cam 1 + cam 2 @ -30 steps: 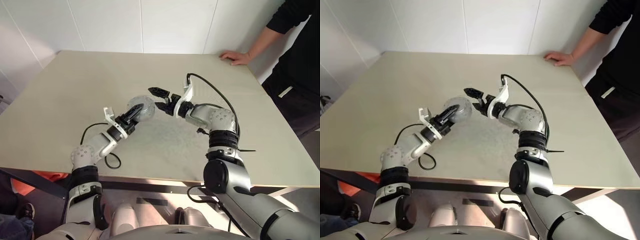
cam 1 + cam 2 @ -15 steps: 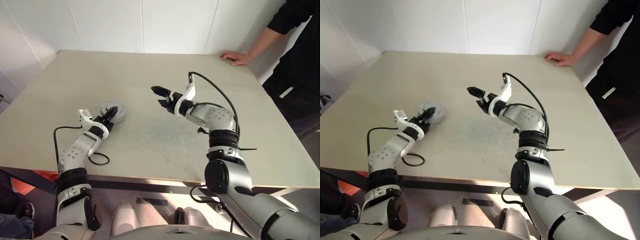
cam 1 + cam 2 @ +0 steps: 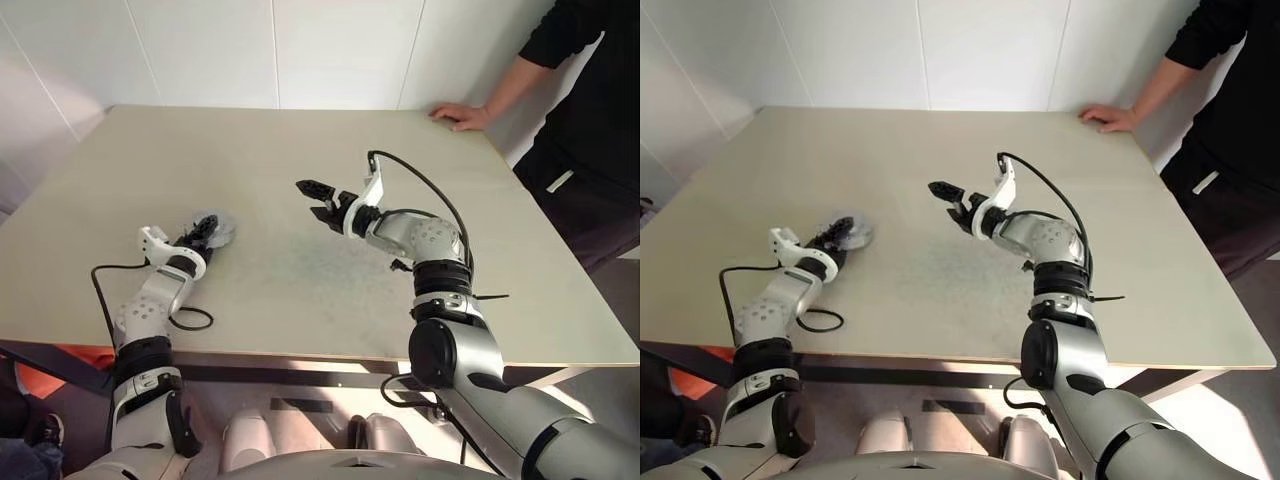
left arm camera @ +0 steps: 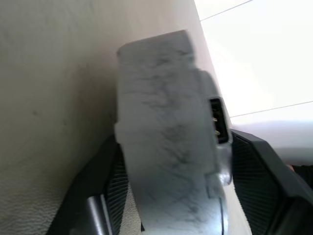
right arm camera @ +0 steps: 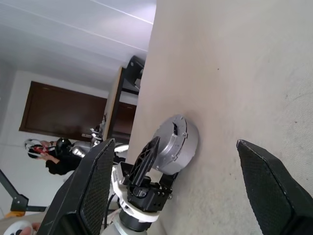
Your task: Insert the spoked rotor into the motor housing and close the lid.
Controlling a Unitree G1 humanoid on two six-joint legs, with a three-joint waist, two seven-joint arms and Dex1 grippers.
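Left gripper [image 3: 203, 229] low at table, fingers flanking motor housing [image 5: 175, 145]; right gripper [image 3: 318, 201] raised, spread, empty.

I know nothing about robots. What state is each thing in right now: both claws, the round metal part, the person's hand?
left gripper: low at the motor housing, grip unclear.
right gripper: open, empty, above the table.
motor housing: closed up, silver-grey, no windings showing.
person's hand: resting on the table's far edge.
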